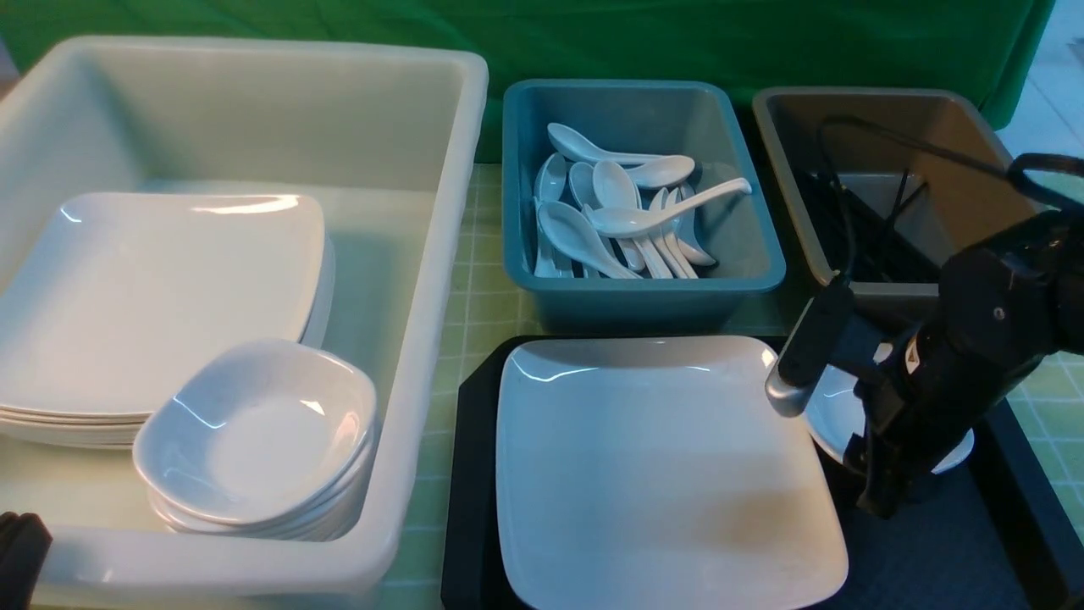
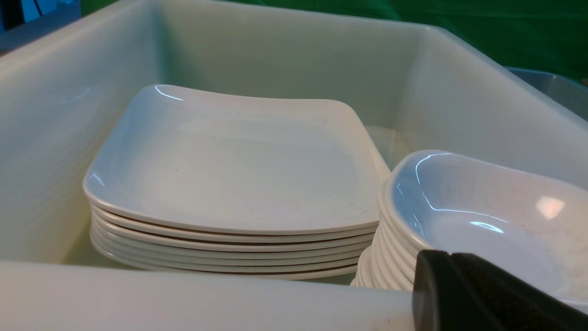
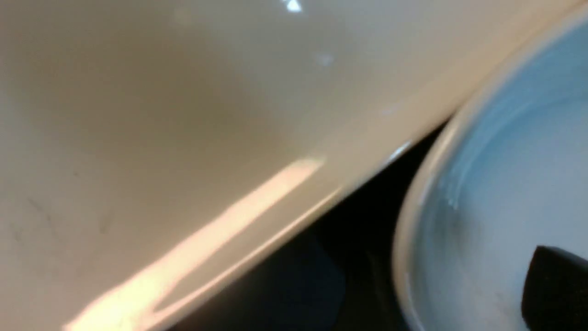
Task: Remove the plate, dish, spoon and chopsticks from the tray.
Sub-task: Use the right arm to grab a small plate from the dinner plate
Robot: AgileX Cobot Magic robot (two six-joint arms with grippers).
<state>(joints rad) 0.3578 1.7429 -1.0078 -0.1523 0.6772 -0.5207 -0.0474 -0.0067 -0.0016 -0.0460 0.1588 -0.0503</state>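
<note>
- The tray (image 1: 468, 474) lies on the near side of the table, in front of the teal bin (image 1: 644, 292).
- The plate (image 1: 660, 474) lies flat on the tray and covers most of its left and middle part.
- The dish (image 1: 826, 415) stands on the tray just beside the right edge of the plate. The right arm hides most of it.
- The right gripper (image 1: 881, 496) points down over the dish. In the right wrist view one black fingertip (image 3: 556, 285) is above the inside of the dish, and the other finger is out of the picture. Its fingers are spread.
- The left gripper (image 1: 19, 551) is low at the near left corner, at the near wall of the white tub (image 1: 440, 254). Its fingers are pressed together with nothing between them.
- In the tub there are a stack of plates (image 1: 161, 288) and, nearer, a stack of bowls (image 1: 254, 424); the two stacks stand close together.
- White spoons (image 1: 627, 220) lie in a pile in the teal bin.
- Thin black chopsticks (image 1: 855, 229) lie in the brown bin (image 1: 889, 292), to the right of the teal bin.
</note>
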